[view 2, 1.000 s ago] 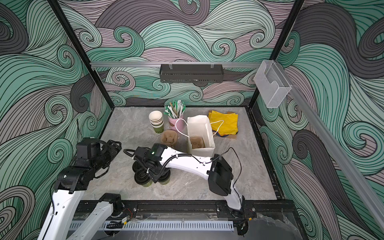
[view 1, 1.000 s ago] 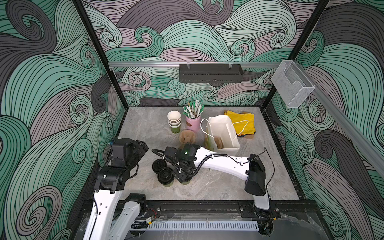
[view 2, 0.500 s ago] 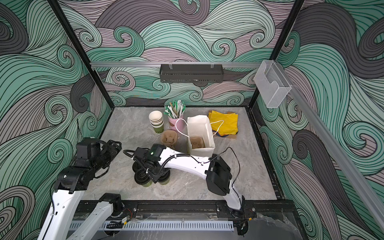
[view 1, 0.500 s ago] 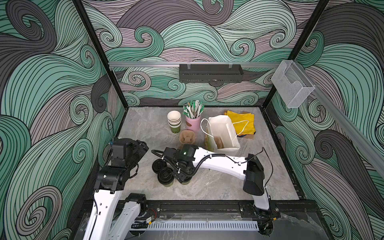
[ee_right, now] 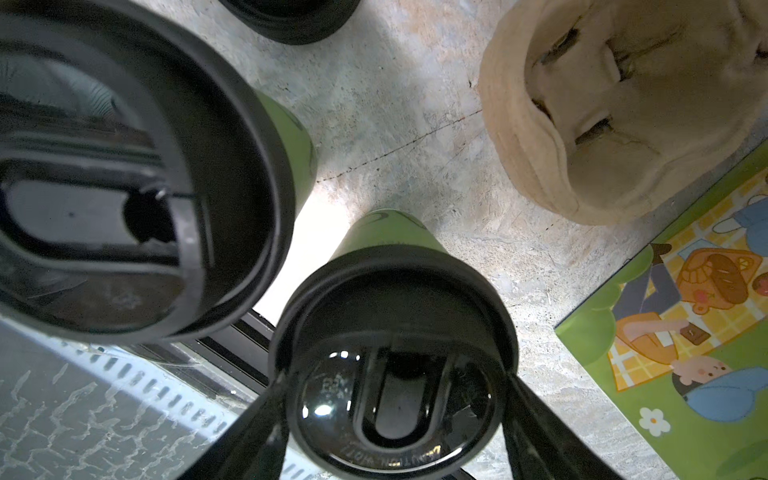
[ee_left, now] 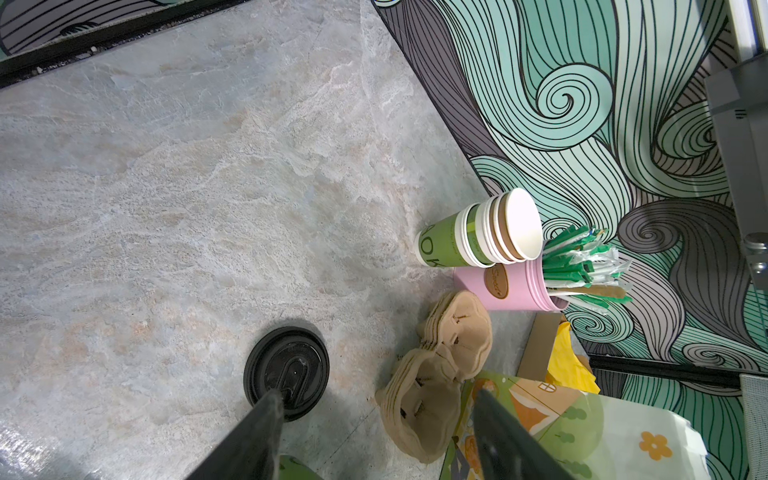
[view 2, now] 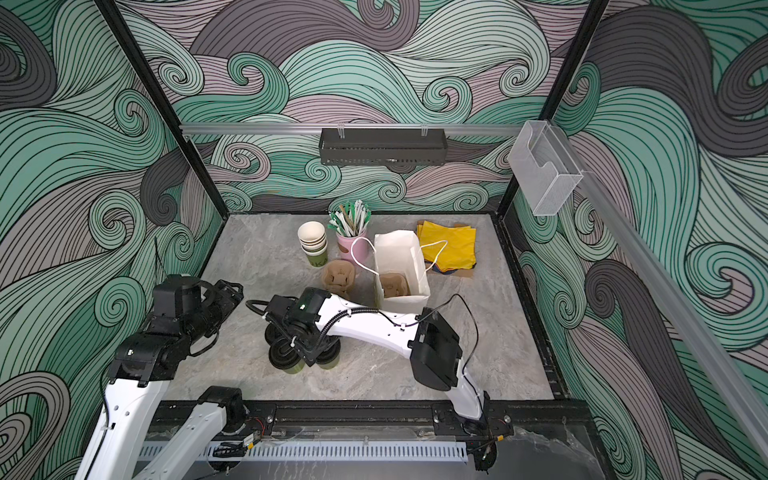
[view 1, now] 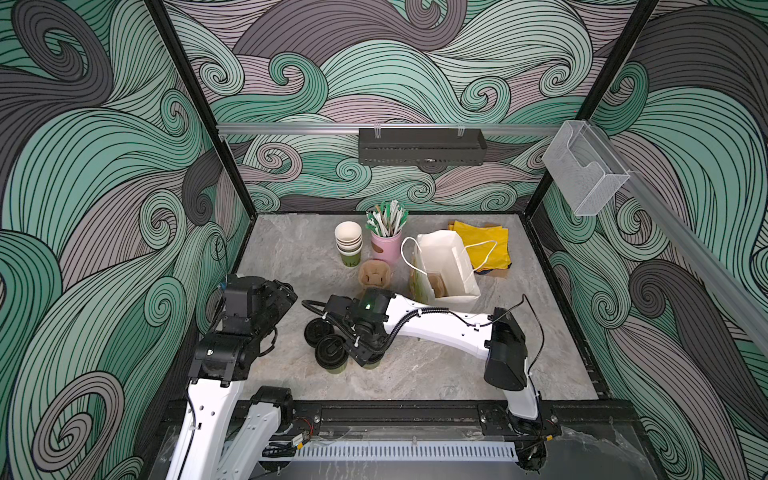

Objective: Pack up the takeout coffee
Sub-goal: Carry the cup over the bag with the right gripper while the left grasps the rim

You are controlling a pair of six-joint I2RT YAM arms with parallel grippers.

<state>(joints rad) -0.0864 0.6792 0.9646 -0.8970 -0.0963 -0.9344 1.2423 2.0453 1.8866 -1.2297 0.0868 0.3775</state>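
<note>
- right fingers (ee_right: 259, 436) spread wide, straddling the lid of one coffee cup (ee_right: 392, 299) — can't tell if touching; cup stands on the counter (ee_right: 395, 124)
- second cup (ee_right: 137, 174) just beside it; both in front of the paper bag (view 1: 446, 266), to its left
- left fingers (ee_left: 253, 440) open, empty — well left of the bag

Bright, even light, soft shadows; close lid (ee_right: 104, 187) blurred in right wrist view.

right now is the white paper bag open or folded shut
Open: the paper bag stands upright with its mouth gaping in both top views, and a brown carrier sits inside at its bottom.
</note>
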